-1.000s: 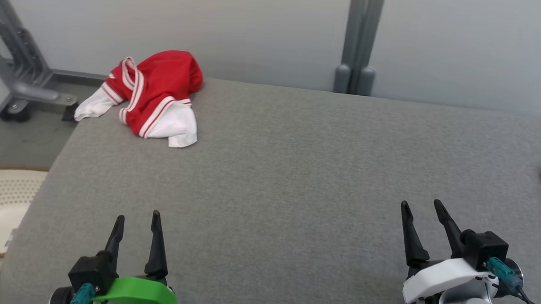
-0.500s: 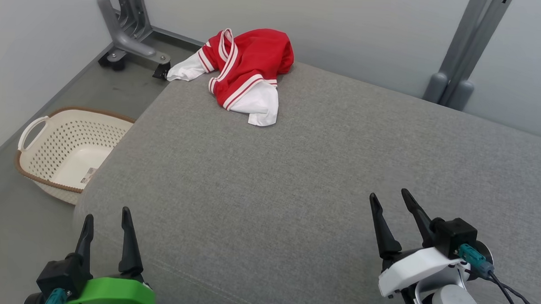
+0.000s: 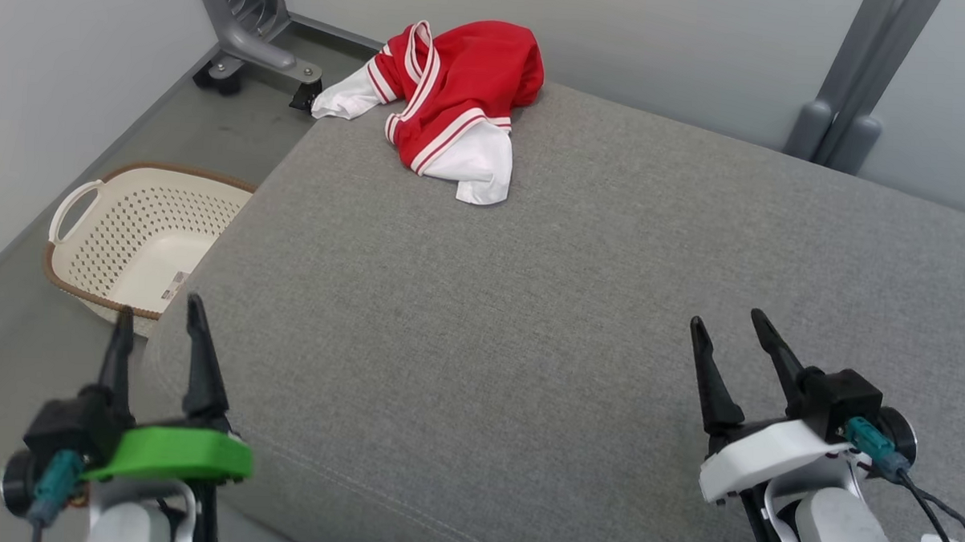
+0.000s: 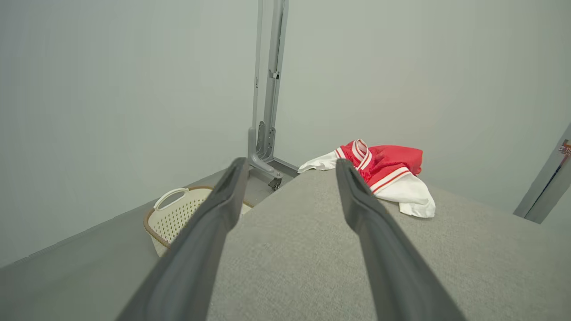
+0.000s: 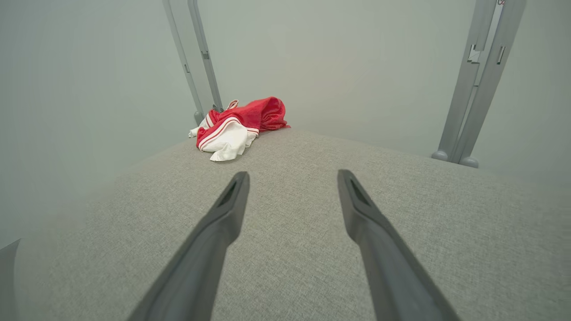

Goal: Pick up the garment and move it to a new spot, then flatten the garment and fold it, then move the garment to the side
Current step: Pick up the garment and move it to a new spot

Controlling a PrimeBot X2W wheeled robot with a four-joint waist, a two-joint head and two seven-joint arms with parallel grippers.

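While both claws are held spread and empty above the near edge of the grey fabric-covered worktop (image 3: pixel 529 305), the garment (image 3: pixel 457 85) is left lying at the far left corner, well apart from either of them. It is seen as a crumpled heap of red cloth with white sleeves and red-and-white striped trim. One white sleeve is draped past the left edge of the worktop, towards the wheeled foot of a grey metal stand (image 3: pixel 250 30) on the floor (image 3: pixel 174 132).

The left claw (image 3: pixel 160 306) is released, its two dark fingers parted with nothing between them, and is placed over the near left corner. From the left wrist, the garment (image 4: pixel 383 167) is framed just to the right of the parted left claw (image 4: pixel 291 161). A cream perforated basket (image 3: pixel 123 226) is set on the floor beside the left edge.

The right claw (image 3: pixel 726 316) is likewise released and is held over the near right part of the worktop. From the right wrist, the garment (image 5: pixel 243 120) is seen far ahead, to the left of the right claw (image 5: pixel 292 173).
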